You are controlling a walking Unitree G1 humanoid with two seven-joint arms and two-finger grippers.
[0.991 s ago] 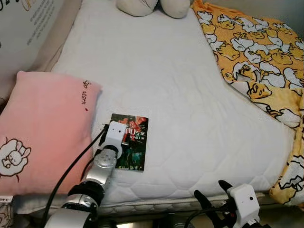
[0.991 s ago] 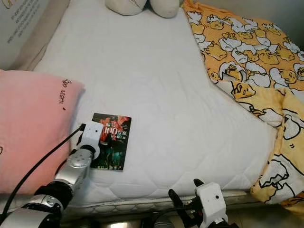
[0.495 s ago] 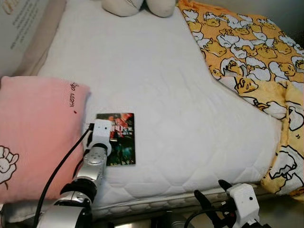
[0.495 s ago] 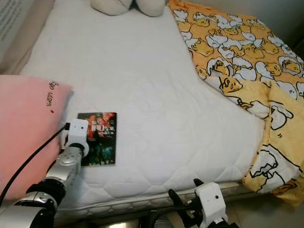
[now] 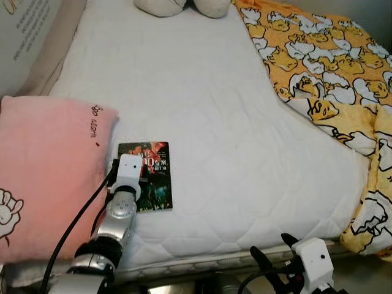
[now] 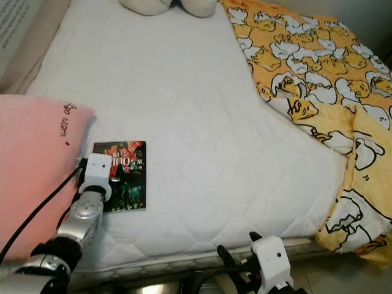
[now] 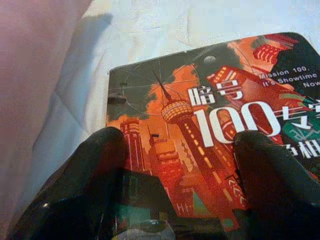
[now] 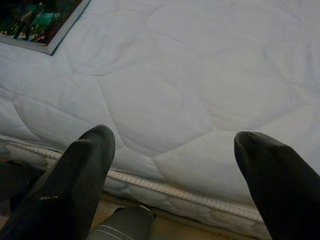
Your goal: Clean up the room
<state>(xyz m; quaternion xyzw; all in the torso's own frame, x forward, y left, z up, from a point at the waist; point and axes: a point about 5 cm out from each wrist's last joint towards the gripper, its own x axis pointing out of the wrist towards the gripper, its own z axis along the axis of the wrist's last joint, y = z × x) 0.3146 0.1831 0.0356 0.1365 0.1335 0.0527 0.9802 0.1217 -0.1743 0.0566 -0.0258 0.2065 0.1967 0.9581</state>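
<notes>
The left arm is reaching forward over the near edge of the bed [image 5: 202, 92], its wrist hovering above the near left part of a book [image 5: 153, 177] that is lying flat on the white quilted mattress. In the left wrist view the left gripper [image 7: 172, 150] is sitting right over the book's cover [image 7: 210, 125], a red-and-orange city skyline with a large "100"; its two black fingers [image 7: 87, 175] are spread apart with the cover showing between them, and whether they are touching the cover cannot be told. The right gripper [image 8: 175, 145] is hanging low in front of the bed's near edge, its jaws also wide apart, pointing at the mattress side and piping, with a corner of the book [image 8: 40, 22] showing well beyond them.

A pink pillow [image 5: 43, 177] with a cartoon print is lying just beside the book on the left, close against the left arm. An orange blanket [image 5: 331, 73] patterned with white cartoon figures is draping over the right side of the bed and down its edge. Two cream cushions [image 5: 184, 6] are resting at the far end
</notes>
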